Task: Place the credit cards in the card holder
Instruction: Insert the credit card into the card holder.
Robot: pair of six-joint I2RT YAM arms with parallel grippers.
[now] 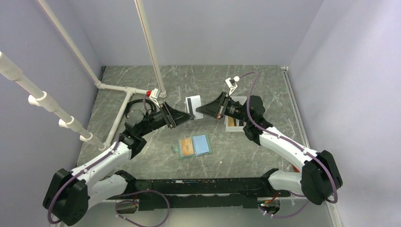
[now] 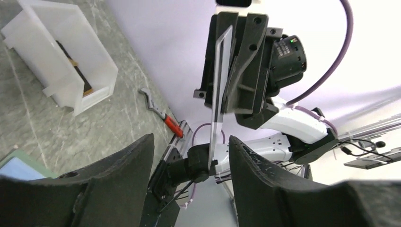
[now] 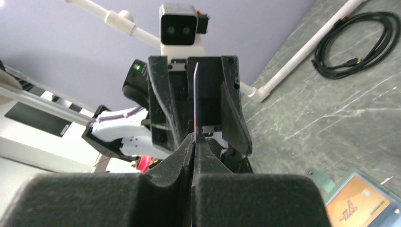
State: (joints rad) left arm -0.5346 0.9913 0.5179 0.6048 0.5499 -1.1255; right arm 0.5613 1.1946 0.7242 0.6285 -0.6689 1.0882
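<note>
A pale whitish credit card [image 1: 193, 104] is held in the air between my two grippers. My right gripper [image 1: 201, 112] is shut on one edge of it; in the right wrist view the pads [image 3: 182, 156] pinch the card [image 3: 195, 94] edge-on. My left gripper [image 1: 186, 117] is open, its fingers [image 2: 142, 156] standing either side of the card's other end [image 2: 216, 104] without touching it. The card holder [image 1: 194, 146] lies open on the table below, light blue inside, with an orange-yellow card [image 1: 187, 147] on its left half. It also shows in the right wrist view [image 3: 326, 182].
A white open-fronted bin [image 1: 236, 101] with a dark item inside stands behind the right arm, also in the left wrist view [image 2: 61, 52]. White PVC pipes [image 1: 116, 87] and a coiled black cable [image 1: 139, 106] lie at the back left. A red-handled tool [image 2: 165, 118] lies by the table's near edge.
</note>
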